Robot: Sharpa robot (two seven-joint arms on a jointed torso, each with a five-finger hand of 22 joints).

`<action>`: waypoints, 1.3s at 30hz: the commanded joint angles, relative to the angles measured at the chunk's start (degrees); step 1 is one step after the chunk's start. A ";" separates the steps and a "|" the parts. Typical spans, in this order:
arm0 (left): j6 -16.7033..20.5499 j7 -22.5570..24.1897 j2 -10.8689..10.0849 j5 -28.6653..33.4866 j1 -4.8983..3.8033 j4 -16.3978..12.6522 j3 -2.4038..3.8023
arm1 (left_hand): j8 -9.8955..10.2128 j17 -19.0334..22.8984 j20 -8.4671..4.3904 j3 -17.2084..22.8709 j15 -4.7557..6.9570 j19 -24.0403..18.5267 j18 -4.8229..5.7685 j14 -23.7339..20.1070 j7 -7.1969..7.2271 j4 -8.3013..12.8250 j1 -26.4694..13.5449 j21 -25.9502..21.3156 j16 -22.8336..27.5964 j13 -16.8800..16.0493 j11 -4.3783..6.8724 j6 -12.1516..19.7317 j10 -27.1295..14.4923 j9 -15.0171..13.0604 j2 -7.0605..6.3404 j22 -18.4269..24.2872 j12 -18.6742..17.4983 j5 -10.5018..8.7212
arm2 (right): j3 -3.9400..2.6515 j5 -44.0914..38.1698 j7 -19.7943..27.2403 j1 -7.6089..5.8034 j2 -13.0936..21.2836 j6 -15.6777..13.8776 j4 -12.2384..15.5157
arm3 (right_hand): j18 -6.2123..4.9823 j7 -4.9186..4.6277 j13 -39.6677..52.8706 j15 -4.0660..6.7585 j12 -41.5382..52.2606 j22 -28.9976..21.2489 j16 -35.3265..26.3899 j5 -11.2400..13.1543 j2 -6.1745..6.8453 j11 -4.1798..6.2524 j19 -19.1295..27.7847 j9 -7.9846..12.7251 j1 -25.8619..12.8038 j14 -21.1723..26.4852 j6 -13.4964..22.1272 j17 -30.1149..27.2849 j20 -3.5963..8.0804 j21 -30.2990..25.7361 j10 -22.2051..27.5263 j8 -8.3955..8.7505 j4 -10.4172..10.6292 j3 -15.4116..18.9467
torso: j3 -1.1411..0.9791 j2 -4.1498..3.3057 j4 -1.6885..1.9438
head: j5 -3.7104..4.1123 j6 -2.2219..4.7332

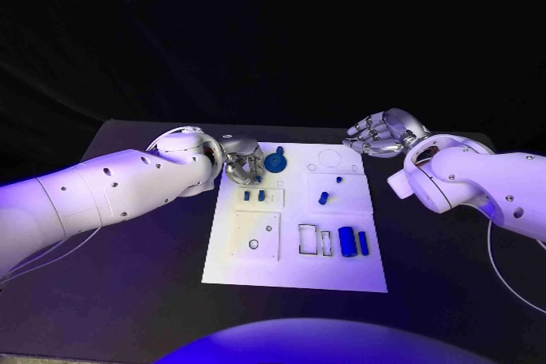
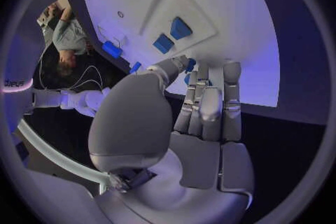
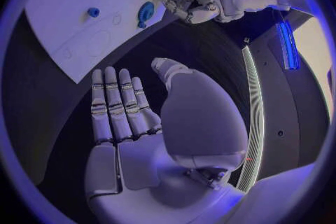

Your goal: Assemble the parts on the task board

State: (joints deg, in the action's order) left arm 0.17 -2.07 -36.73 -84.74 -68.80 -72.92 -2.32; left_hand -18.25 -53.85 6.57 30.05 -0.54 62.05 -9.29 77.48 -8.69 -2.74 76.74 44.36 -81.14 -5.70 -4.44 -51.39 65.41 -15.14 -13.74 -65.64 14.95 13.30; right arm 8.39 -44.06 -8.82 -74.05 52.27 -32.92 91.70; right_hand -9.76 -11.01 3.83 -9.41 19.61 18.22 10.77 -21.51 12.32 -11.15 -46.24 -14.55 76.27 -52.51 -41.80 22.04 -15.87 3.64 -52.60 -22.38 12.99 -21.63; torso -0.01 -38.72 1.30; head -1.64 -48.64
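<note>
The white task board lies in the middle of the black table. A round blue part sits at its far left corner. My left hand is right beside that part, fingers curled, thumb reaching toward a small blue peg; the peg peeks between thumb and fingers. Whether they touch is unclear. In the right wrist view the left hand stands just off the round part. My right hand hovers past the board's far right corner, and its fingers are stretched out flat, holding nothing.
Two small blue pegs stand left of the board's middle, and other pegs stand to their right. Two blue blocks lie at the near right beside empty rectangular slots. A raised plate takes the near left.
</note>
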 commanded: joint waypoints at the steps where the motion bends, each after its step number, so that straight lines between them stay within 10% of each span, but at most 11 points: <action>1: 0.31 -0.25 -0.06 0.35 0.00 -0.22 0.02 | 0.40 0.20 0.46 -0.51 -0.44 -0.23 -0.46 0.04 0.09 -0.03 -0.65 -0.40 -0.14 -0.12 -0.52 0.63 -0.36 0.09 -0.29 0.08 -0.49 0.39 | 0.00 -0.72 0.22 0.03 0.01 0.60 0.03 | -0.64 -3.00 -0.09 -0.04 0.25 -0.05 -0.11 -0.10 0.26 0.17 -0.14 0.05 0.11 0.37 0.05 -0.05 -0.18 0.21 0.05 -0.18 0.09 -0.37 | 0.00 -0.02 0.01 | 0.01 -0.03; 12: 2.54 -0.04 -1.76 1.67 0.01 -1.33 0.06 | 2.64 5.53 2.02 -7.56 -2.19 -1.42 -0.75 -3.09 1.00 -2.31 -3.43 -4.06 0.83 -0.57 -2.52 5.72 -8.11 0.68 -1.99 1.08 -1.88 3.53 | 0.00 -1.42 0.25 0.03 0.22 1.59 -0.40 | -0.62 -2.91 -0.11 -0.10 0.19 -0.52 -0.17 0.42 0.74 0.17 -0.13 0.12 0.78 0.59 -0.29 -0.39 -0.21 0.22 0.35 -0.63 -0.97 -1.26 | 0.01 0.05 0.02 | 0.13 0.04; 21: 8.99 3.60 -4.13 13.53 -0.02 -2.29 0.61 | 0.29 14.89 2.65 -31.04 -2.68 -1.12 -1.08 -7.09 0.67 -10.95 3.99 -7.48 2.92 -1.90 -2.99 6.90 -12.51 0.42 4.67 1.30 2.59 0.86 | 0.00 -5.84 1.53 0.03 0.31 4.00 -2.09 | -0.82 -1.88 -0.09 1.26 -0.10 -1.31 2.46 5.32 1.74 1.17 -2.68 0.71 1.75 -3.91 -2.95 0.00 0.76 1.27 -1.53 -1.31 -4.33 -4.64 | 0.03 0.21 0.02 | 0.17 0.46; 25: 9.91 6.05 -5.82 26.40 -0.10 -2.71 1.18 | -0.65 27.92 2.70 -32.77 -2.71 -2.69 -1.07 -14.46 -0.56 -13.09 7.01 -9.93 8.67 -2.16 -3.00 6.42 -13.08 0.39 6.49 2.09 4.16 2.50 | -0.01 -11.30 1.51 0.03 0.31 6.80 -3.31 | -0.81 -0.54 0.02 3.64 -2.23 -0.83 5.35 8.16 2.50 2.78 -8.88 1.23 0.95 -10.56 -6.11 1.47 3.10 3.90 -5.99 -0.46 -6.53 -8.82 | -0.05 0.19 0.02 | 0.03 0.69; 32: 9.45 10.49 -9.46 45.66 -0.31 -4.96 1.65 | -2.59 31.58 2.08 -32.70 -1.89 -2.53 -1.22 -15.22 -1.23 -13.46 11.28 -15.44 14.89 -2.95 -2.05 4.08 -10.57 0.32 9.70 5.69 8.48 4.48 | -0.01 -24.77 -0.24 0.04 -0.01 13.75 -3.80 | -0.68 1.10 0.27 7.01 -7.99 2.33 11.02 8.24 2.80 4.88 -16.19 1.23 -0.05 -19.97 -9.97 6.27 6.73 9.59 -12.97 0.53 -10.21 -11.41 | -0.05 0.03 0.02 | 0.35 1.31; 39: 6.40 14.93 -12.06 64.76 -0.34 -8.36 1.68 | -3.21 32.17 0.96 -28.95 -0.71 -0.96 -1.18 -13.85 -0.40 -13.81 15.39 -16.46 15.92 -2.77 -0.75 2.96 -6.42 0.53 10.82 6.21 10.04 4.54 | -0.01 -37.57 -2.24 0.31 -0.67 18.34 -3.15 | -0.42 2.12 0.90 8.75 -12.03 8.60 19.69 8.56 2.72 5.96 -20.13 1.33 -1.47 -25.80 -12.50 12.90 9.46 17.14 -16.49 2.12 -12.15 -10.14 | 0.06 -0.08 0.00 | 2.29 1.81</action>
State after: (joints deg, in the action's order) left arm 8.28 8.16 -48.70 -34.23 -69.07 -80.69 -0.70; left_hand -21.21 -21.76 7.65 0.90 -1.45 60.73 -9.75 63.47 -9.19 -16.59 91.70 28.08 -65.38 -8.54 -5.12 -48.06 58.60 -14.67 -2.86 -59.49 24.80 17.52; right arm 8.36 -71.17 -9.43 -73.82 51.67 -19.63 88.40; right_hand -9.76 -8.82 4.73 -0.70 7.74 26.62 30.24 -13.14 15.08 -5.12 -66.27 -13.26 75.24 -78.15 -54.09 34.71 -6.50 20.56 -68.91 -20.34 1.03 -31.78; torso -0.03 -38.72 1.31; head -0.02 -46.93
